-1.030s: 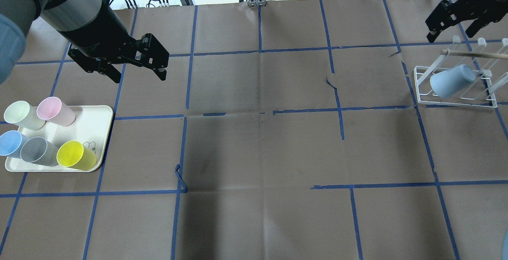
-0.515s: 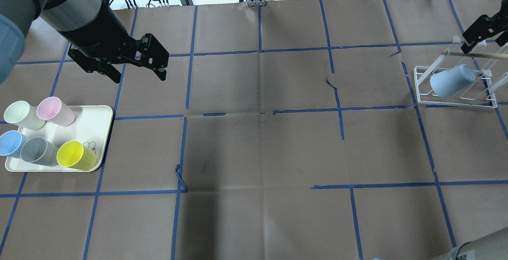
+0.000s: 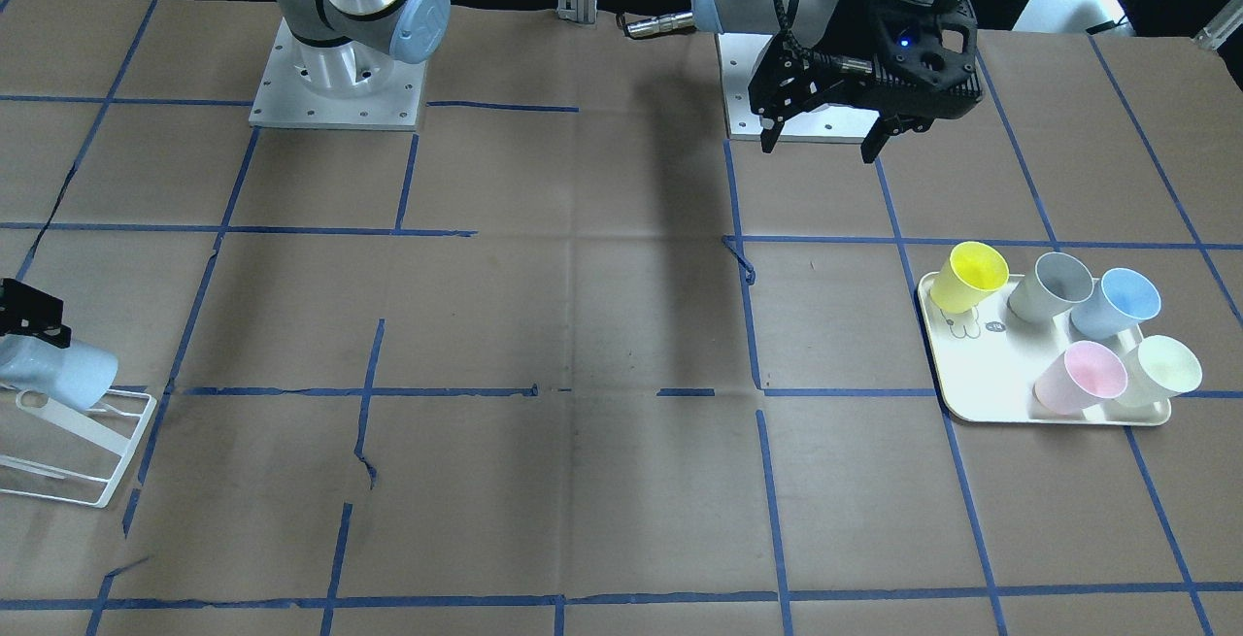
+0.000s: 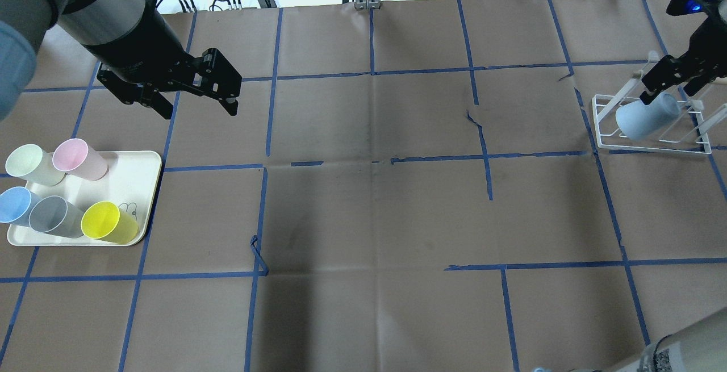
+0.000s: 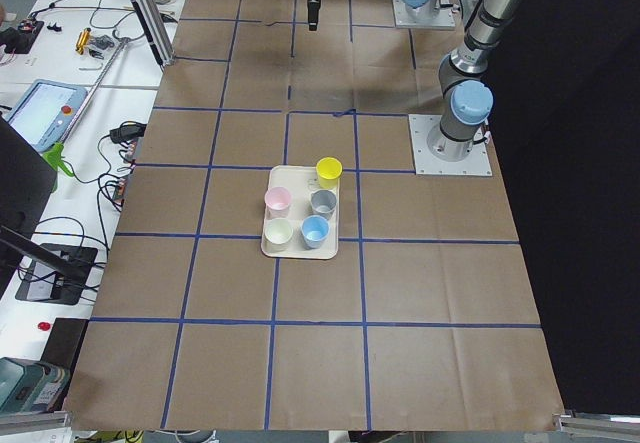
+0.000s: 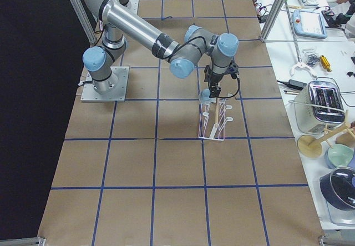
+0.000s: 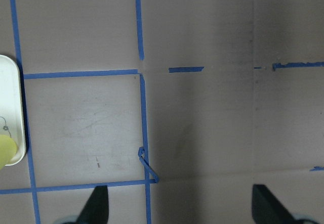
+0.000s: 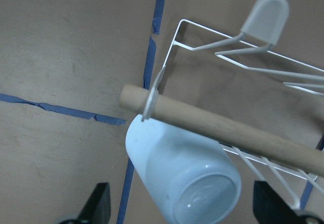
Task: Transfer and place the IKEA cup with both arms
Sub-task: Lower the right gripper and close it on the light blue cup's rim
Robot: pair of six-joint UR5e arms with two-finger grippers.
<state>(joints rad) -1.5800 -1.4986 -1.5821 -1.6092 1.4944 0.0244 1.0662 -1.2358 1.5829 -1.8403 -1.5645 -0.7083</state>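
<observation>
The IKEA cup (image 4: 647,115) is pale blue and lies tilted on a peg of the white wire rack (image 4: 602,133) at the far right. It also shows in the right wrist view (image 8: 182,183) and the front view (image 3: 63,374). My right gripper (image 4: 667,91) is open and hovers just above the cup, one finger (image 8: 98,206) on each side, not touching it. A second blue cup (image 4: 14,204) stands on the cream tray (image 4: 136,162) at the left. My left gripper (image 4: 199,112) is open and empty above the table behind the tray.
The tray also holds a pink cup (image 4: 76,159), a grey cup (image 4: 54,216), a yellow cup (image 4: 108,222) and a pale green cup (image 4: 31,164). A wooden dowel (image 8: 228,128) crosses the rack above the cup. Brown paper with blue tape lines covers the table.
My right gripper has swung from behind the rack down to just over the cup on it. The left arm and all the cups have not moved.
</observation>
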